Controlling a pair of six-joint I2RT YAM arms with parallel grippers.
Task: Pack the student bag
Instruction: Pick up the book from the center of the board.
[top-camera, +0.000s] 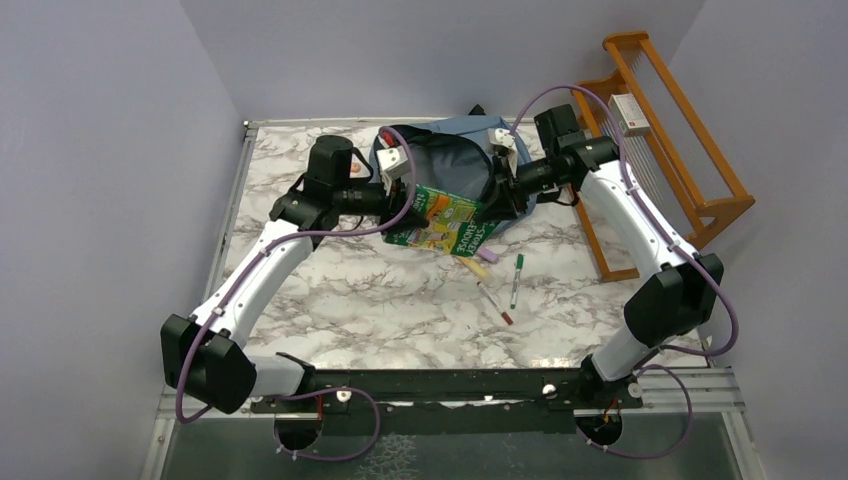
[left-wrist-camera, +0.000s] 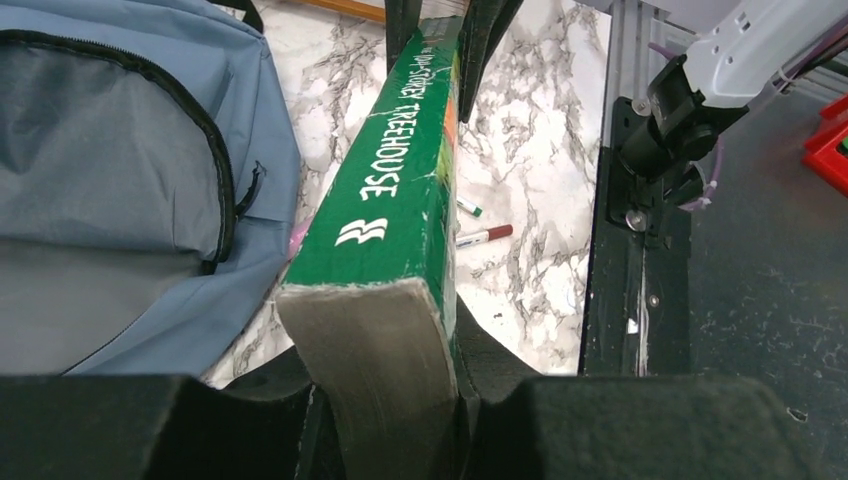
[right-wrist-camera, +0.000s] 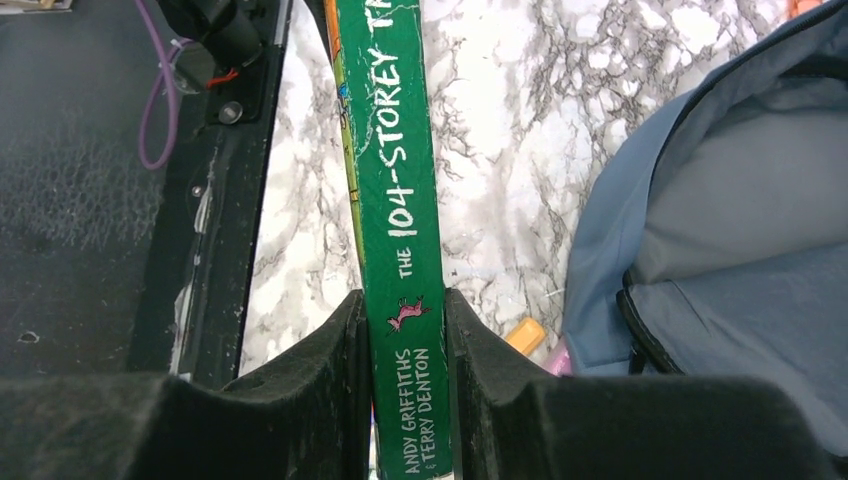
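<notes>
The left gripper (left-wrist-camera: 385, 380) is clenched on one short end of a green paperback, The 104-Storey Treehouse (left-wrist-camera: 400, 170). The pale page block is wedged between its black pads (left-wrist-camera: 285, 385). The right gripper (right-wrist-camera: 405, 340) grasps the opposite end, with its pads pressed against both covers beside the authors' names on the spine. The book hangs between the two grippers, spine up in both wrist views and clear of the marble table (top-camera: 400, 320).

The student bag (top-camera: 450, 155) lies on the far side of the book, between the two grippers and just beyond them. Its main compartment is unzipped and gapes, showing grey lining. In the left wrist view the slate-blue shell and dark zipper sit right beside the held book. Whether fabric and cover touch cannot be told. In the right wrist view the bag's open mouth is just off to the side of the fingers.

A green marker (top-camera: 517, 280), a red marker (top-camera: 495, 303) and a yellow pen (top-camera: 475, 268) lie on the table on the near side of the book, below the grippers. A wooden rack (top-camera: 690, 170) stands outside the right arm
</notes>
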